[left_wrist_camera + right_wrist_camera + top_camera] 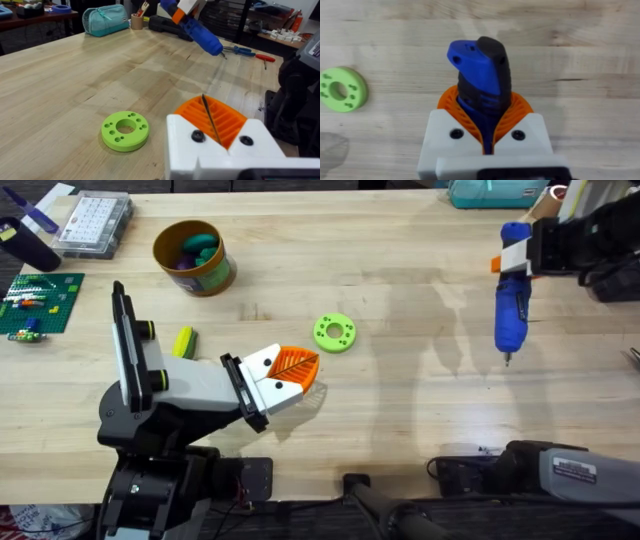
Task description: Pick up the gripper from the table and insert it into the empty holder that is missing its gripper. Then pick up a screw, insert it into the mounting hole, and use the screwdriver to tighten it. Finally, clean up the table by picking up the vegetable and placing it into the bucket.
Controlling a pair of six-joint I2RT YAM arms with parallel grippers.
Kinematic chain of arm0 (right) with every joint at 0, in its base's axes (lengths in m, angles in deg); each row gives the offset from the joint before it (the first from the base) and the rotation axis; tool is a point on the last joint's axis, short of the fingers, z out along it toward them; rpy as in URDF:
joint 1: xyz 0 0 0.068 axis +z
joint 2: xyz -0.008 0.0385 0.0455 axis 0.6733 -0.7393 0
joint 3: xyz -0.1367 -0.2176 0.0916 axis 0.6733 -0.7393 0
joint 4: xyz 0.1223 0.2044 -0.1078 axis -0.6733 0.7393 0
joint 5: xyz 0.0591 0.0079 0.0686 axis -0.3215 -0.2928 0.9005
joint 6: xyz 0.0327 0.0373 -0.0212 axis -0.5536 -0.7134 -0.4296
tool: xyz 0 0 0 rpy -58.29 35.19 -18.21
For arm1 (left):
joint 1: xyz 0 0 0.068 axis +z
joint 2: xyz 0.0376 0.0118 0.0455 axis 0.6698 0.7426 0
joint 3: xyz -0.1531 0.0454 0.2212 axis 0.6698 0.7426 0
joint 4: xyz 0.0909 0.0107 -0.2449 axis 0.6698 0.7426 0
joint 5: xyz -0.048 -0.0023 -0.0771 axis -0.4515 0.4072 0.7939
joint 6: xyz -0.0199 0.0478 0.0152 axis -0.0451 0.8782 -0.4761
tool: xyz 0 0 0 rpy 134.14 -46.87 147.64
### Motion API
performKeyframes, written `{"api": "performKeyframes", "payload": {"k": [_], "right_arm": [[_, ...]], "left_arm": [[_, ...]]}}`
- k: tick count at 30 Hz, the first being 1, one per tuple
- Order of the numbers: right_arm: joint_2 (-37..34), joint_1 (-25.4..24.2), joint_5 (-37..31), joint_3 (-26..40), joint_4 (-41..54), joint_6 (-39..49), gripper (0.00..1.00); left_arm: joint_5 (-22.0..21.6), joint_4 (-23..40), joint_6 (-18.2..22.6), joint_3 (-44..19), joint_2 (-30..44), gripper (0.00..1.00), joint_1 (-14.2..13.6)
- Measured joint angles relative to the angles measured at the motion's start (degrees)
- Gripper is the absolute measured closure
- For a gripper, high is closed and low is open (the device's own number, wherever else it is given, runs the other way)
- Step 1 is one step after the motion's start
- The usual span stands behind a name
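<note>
Right gripper point(487, 145) grips blue screwdriver point(480, 75)

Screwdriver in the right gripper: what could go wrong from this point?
1. The screwdriver hangs bit-down above the table in the right gripper; a loose grip could let it tilt or drop.
2. It sits far from the left gripper, so the bit may miss its target.
3. The vegetable still lies outside the bucket.

The pale wooden worktop point(400, 270) has a smooth, faintly glossy grain. The lime-green round plastic disc point(334, 333) looks matt; the chunky blue plastic screwdriver point(481, 75) looks smooth.
</note>
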Motion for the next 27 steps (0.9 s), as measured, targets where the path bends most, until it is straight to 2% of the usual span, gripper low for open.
{"api": "performKeyframes", "payload": {"k": [17,21,24,27], "right_arm": [[0.53,-0.04,0.51,-0.26,0.02,1.82,0.955],[0.53,-0.09,3.70,0.08,-0.77,4.42,0.955],[0.53,-0.07,6.35,2.80,-0.80,5.27,0.955],[0.51,-0.09,9.34,8.21,-0.14,5.64,0.955]], "left_arm": [[0.17,0.00,0.00,-0.15,0.33,0.987,0.02],[0.20,0.00,0.00,-0.15,0.33,0.987,0.00],[0.17,0.00,0.00,-0.15,0.33,0.987,0.02],[0.18,0.00,0.00,-0.15,0.33,0.987,0.02]]}}
